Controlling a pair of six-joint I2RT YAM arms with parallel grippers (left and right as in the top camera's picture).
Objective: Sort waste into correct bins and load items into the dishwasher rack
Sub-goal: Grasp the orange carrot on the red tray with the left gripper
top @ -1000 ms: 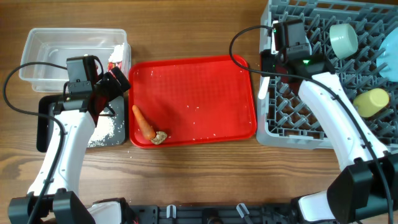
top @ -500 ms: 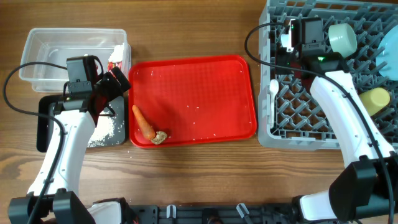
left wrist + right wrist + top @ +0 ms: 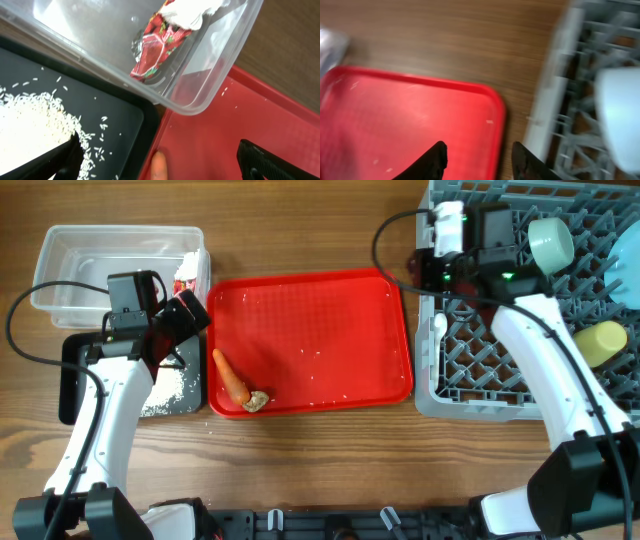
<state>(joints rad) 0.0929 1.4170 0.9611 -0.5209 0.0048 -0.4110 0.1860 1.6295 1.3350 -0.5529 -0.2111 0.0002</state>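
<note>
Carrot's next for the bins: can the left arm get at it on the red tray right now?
Probably yes: the carrot lies uncovered near the red tray's left edge, close by the open, empty left tool.

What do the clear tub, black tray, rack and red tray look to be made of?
The clear tub: glossy see-through plastic, apparently; the red tray shows through its corner. The black tray: likely matte plastic, little glare. The rack: grey moulded plastic, by its peg lattice. The red tray: plastic, finely textured face.
</note>
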